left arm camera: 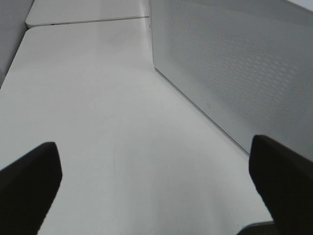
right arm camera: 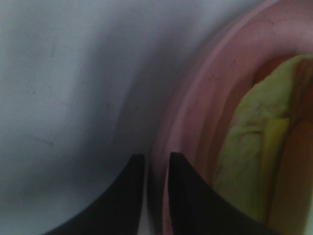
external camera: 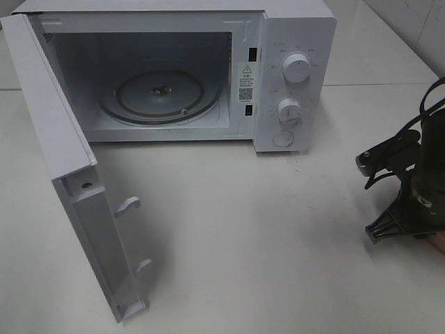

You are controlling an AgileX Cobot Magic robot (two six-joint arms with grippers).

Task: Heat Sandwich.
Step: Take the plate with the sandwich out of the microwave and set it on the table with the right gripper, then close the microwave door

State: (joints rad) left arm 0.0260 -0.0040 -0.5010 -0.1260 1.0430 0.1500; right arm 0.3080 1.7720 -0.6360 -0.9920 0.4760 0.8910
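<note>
Jaws on the right gripper [right arm camera: 155, 196] stand a narrow gap apart, astride the rim of the pink plate [right arm camera: 195, 98], one finger on the outside over the table and the other just inside the rim; whether they press on the rim or only straddle it I cannot tell. Close beside the inner finger, on the plate, lies the sandwich [right arm camera: 254, 147], its pale yellow-green filling and a strip of orange crust filling that side of the right wrist view. From the high camera the right gripper [external camera: 389, 226] sits low at the table's right edge, with a bit of the plate's rim showing below it and the sandwich hidden. On the left gripper [left arm camera: 156, 196] the jaws are spread wide with nothing between them, only bare white table [left arm camera: 98, 98], and the perforated side panel of the microwave [external camera: 292, 69] runs alongside. In the high view the microwave door [external camera: 69, 174] hangs wide open, showing the glass turntable [external camera: 160, 94] inside.
</note>
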